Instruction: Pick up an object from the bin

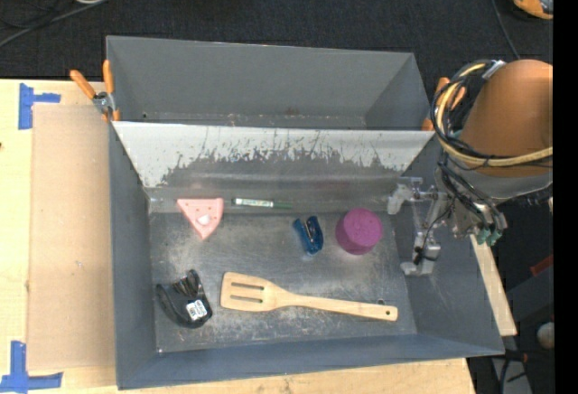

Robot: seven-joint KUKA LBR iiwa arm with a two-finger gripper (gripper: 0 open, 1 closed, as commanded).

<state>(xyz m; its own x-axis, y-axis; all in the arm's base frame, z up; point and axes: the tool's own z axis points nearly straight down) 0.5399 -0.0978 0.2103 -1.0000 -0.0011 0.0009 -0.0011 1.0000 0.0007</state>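
Gripper [413, 229] at 3 o'clock wall of bin [271, 112], fingers spread, nothing between them. Magenta cylinder [359, 231] near, at its 9 o'clock; blue clip [310, 235] beyond.

Grey bin [271, 94], back wall scratched pale: pink triangle [200, 213], green pen [262, 202], blue clip [309, 235], magenta cylinder [359, 231], pale wooden spatula [298, 297], black lump [185, 302] with white label, orange arm cover [510, 117].

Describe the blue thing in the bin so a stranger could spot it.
In the grey metal bin, find the round magenta block right of centre. Just left of it, above the wooden spatula, lies a small blue clip, the bin's only blue thing.
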